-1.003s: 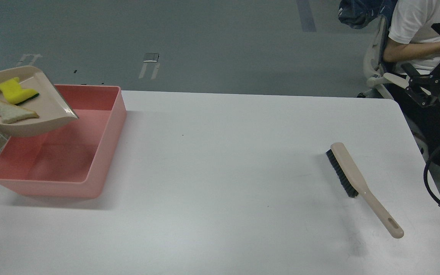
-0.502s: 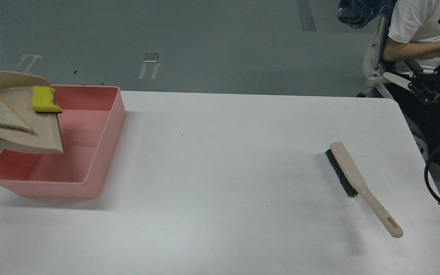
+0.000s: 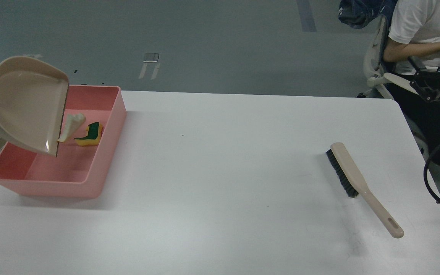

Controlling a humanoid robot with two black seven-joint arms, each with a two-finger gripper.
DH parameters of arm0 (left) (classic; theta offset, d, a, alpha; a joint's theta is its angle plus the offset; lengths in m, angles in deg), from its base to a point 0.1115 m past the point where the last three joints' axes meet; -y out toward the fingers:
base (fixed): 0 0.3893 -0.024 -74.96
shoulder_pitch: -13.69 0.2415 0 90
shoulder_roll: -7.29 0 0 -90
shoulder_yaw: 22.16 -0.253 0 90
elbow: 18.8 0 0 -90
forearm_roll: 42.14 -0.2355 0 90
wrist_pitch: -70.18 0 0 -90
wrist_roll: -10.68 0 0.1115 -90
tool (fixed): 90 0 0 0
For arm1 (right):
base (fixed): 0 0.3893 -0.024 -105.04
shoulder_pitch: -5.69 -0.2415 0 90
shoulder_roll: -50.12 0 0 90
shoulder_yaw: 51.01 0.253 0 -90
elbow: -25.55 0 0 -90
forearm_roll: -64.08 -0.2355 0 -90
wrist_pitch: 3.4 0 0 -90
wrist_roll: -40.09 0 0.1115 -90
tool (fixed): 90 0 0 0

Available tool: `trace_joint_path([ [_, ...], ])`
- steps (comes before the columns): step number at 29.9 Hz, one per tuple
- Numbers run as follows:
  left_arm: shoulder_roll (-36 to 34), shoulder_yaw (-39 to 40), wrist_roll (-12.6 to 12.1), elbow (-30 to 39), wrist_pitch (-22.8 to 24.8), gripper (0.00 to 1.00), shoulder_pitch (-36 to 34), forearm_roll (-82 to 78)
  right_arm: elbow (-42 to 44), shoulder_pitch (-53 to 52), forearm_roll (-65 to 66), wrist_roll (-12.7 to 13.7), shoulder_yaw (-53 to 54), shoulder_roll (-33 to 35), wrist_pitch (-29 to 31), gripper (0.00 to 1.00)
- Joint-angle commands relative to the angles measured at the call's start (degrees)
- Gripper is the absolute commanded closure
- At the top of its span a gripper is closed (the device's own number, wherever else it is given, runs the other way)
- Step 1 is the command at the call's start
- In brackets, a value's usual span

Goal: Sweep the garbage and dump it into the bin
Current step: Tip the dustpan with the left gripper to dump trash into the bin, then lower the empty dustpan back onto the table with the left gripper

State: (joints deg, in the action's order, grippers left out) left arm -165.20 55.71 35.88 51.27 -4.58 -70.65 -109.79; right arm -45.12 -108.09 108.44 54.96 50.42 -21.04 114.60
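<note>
The pink bin stands at the table's left. The beige dustpan hangs tilted steeply above its left half, lip down, and its tray is empty. Its handle runs off the left edge, where my left gripper is out of view. The off-white strip is inside the bin right at the dustpan's lip. The yellow sponge piece lies beside it, green backing up. My right gripper is a dark shape at the right edge, off the table and holding nothing; its two fingers are open.
The beige hand brush with black bristles lies on the white table at the right, handle toward the near right corner. A seated person and a chair are beyond the table's far right corner.
The dustpan has tipped from nearly level to steeply lip-down. The sponge and the strip slid off it into the bin. My right arm drew back slightly to the right.
</note>
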Motion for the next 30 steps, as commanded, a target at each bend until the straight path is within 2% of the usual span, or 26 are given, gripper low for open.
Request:
trace_joint_path([
  [1,-1.88,0.09,0.02,0.68,0.05,0.79,-0.21,-0.12,-0.17,-0.04,-0.06,-0.02,-0.01,-0.03,0.01,0.01],
  [4,-2.41,0.18,0.11,0.51,0.14,0.79,-1.51,0.67,-0.17,-0.04,-0.06,-0.02,-0.01,-0.03,0.01,0.01],
  [8,-1.01,0.36,-0.76,0.33,2.59,0.80,-10.47,6.11,-0.17,-0.04,-0.06,-0.02,-0.01,-0.03,0.01,0.01],
  [9,-0.31,0.10,-1.29,0.24,3.56,0.80,-12.14,7.95,-0.17,-0.04,-0.06,-0.02,-0.01,0.05,0.01,0.01],
  [11,2.58,0.09,-4.53,-0.11,5.76,0.80,-15.66,12.96,-0.08,-0.03,-0.06,0.06,-0.01,0.05,0.01,0.01],
  [12,5.29,0.09,-7.07,-0.11,6.81,0.80,-17.42,15.59,-0.08,-0.04,-0.06,0.07,-0.01,-0.03,0.01,0.01],
  [14,13.71,-0.17,-10.16,-0.37,8.05,0.80,-20.41,17.81,0.27,-0.38,0.02,-0.02,-0.01,0.05,0.01,0.01],
  [15,13.76,-0.17,-10.17,-0.37,8.05,0.80,-20.42,17.81,0.27,-0.39,0.02,-0.02,-0.01,0.05,0.01,0.01],
  [17,19.98,-0.26,-11.22,-0.55,8.32,0.81,-22.70,18.08,1.23,-0.82,0.11,-0.02,-0.01,0.14,0.01,0.01],
  [21,33.23,-0.61,-16.48,-0.55,8.14,0.81,-27.88,17.81,3.43,-2.75,0.11,-0.02,0.08,0.58,0.01,0.01],
  [23,37.20,-2.01,-18.16,-1.07,7.97,0.81,-29.64,17.55,4.13,-3.37,0.11,-0.02,0.08,0.58,0.01,0.01],
  [24,40.53,-4.89,-18.87,-2.21,7.62,0.81,-31.48,17.20,4.92,-3.90,0.11,-0.02,0.08,0.58,0.01,0.01],
  [26,44.42,-10.08,-18.61,-4.15,6.74,0.81,-34.04,17.11,6.42,-4.95,0.11,-0.02,-0.01,0.49,0.01,0.01],
  [30,50.91,-17.91,-18.08,-6.61,1.39,0.80,-35.10,17.20,11.94,-9.68,0.02,-0.02,-0.62,-2.39,0.01,0.00],
])
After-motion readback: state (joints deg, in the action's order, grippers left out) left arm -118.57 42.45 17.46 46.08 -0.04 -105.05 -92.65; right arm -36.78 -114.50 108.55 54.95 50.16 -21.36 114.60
